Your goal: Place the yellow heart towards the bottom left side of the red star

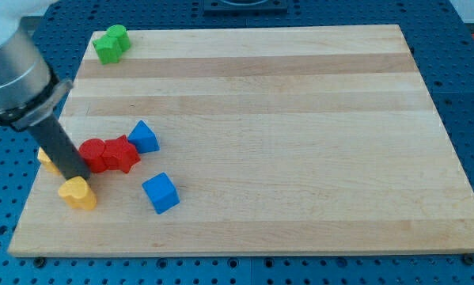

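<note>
Wooden board (252, 142) on a blue perforated table (466, 95). No containers in view; blocks lie loose on the board, nearly all in its left part.

Blocks:
- Two green blocks, a star and a round one, side by side at the board's top left corner, well apart from the rest.
- Red star (121, 153), left of centre near the board's left side. A second red block (92, 155), rounded, shape unclear, touches it on the view's left.
- Blue block (144, 137), roughly triangular, touching or just beside the red star at its upper right.
- Blue cube (160, 192), below and right of the red star, apart from it.
- Yellow heart (78, 193), near the board's bottom left, below and left of the red star, just below the rounded red block, not touching either red block as far as I can tell.
- Another yellow block (45, 157) at the board's left edge, mostly hidden behind the rod, shape not readable.

End effector: dark rod coming down from a grey cylinder at the view's top left, slanting to the lower right. No jaws, nothing held. My tip (78, 175) sits at the top edge of the yellow heart, touching or just above it, left of the rounded red block; exact contact cannot be told.
</note>
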